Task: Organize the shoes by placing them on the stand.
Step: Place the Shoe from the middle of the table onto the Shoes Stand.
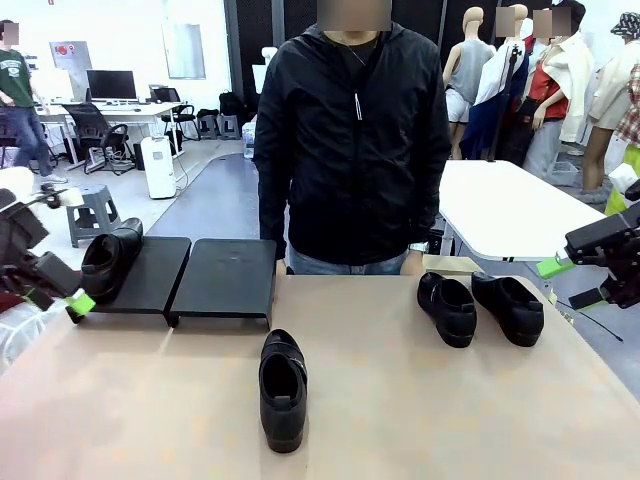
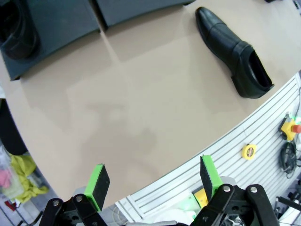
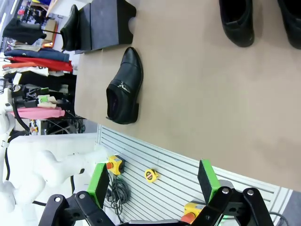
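Stand (image 1: 240, 268): one loafer (image 1: 108, 262) sat on the left platform (image 1: 155, 272), with the right platform (image 1: 215, 288) just beside it. Second loafer (image 1: 282, 388) lay mid-desk (image 1: 420, 410), just in front of the right platform, toe toward it. Third loafer (image 1: 447, 308) and fourth loafer (image 1: 509, 306) lay side by side at far right, near the person (image 1: 350, 150) at the far edge. Left pincer (image 2: 153, 181) was spread, pinching nothing, over the near desk edge. Right pincer (image 3: 153, 179) was spread and gripping nothing, at the desk's right side.
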